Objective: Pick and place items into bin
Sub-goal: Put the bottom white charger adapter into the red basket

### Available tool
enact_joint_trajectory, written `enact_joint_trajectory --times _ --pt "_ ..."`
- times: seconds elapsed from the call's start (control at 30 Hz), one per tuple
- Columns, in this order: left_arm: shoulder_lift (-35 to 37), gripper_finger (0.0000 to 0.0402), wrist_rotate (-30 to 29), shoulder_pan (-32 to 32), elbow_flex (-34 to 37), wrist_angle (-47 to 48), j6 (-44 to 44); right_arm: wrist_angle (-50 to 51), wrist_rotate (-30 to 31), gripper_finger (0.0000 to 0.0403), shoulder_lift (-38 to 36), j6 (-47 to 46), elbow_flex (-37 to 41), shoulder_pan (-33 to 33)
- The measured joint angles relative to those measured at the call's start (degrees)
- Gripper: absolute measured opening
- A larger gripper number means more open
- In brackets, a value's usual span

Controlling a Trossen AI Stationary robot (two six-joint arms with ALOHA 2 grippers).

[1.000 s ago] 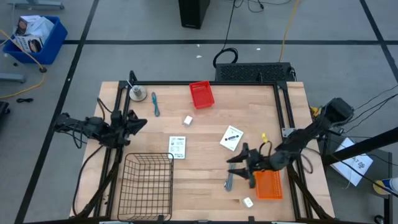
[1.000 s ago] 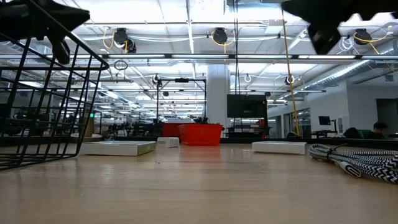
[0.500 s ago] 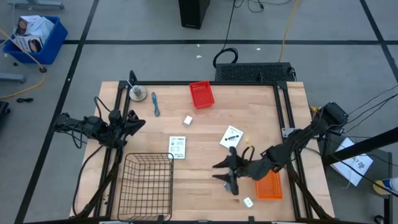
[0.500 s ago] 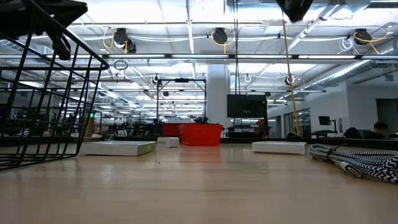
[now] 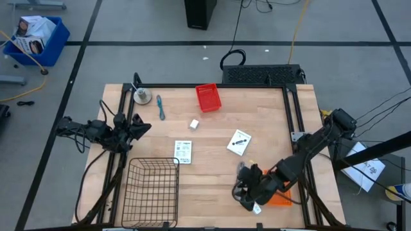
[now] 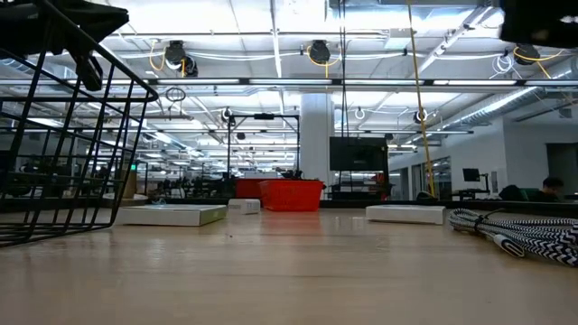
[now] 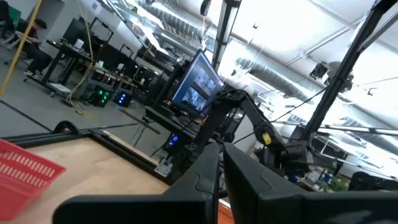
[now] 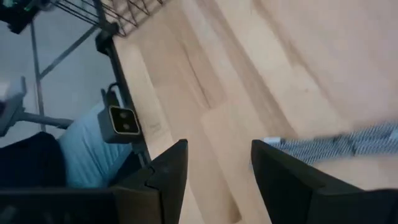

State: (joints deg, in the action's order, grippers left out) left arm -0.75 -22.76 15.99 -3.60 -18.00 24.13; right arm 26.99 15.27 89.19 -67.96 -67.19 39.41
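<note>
The right gripper (image 5: 246,196) is hovering, fingers apart, over the striped cable at the table's near right; it should be centring astride the cable before closing, while the left gripper (image 5: 137,126), fingers together, is waiting far left

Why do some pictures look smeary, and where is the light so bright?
Right wrist view: the striped cable smears into streaks and the table looks soft. Low view: ceiling lamps glare white, and the wire basket up close is a dark outline. High view: even light, faint shadows.
</note>
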Motion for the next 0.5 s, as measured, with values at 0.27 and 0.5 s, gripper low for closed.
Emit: enact_joint_trajectory --times 0.27,0.5 --pt "0.00 0.0026 0.21 0.00 0.00 -0.02 0.45 1.83 -7.47 0.0169 7.34 -9.15 -1.93 2.92" --pt "0.00 0.0026 -0.90 0.00 0.00 -0.26 0.14 5.85 -9.90 0.0169 9.79 -11.70 -4.66 3.09"
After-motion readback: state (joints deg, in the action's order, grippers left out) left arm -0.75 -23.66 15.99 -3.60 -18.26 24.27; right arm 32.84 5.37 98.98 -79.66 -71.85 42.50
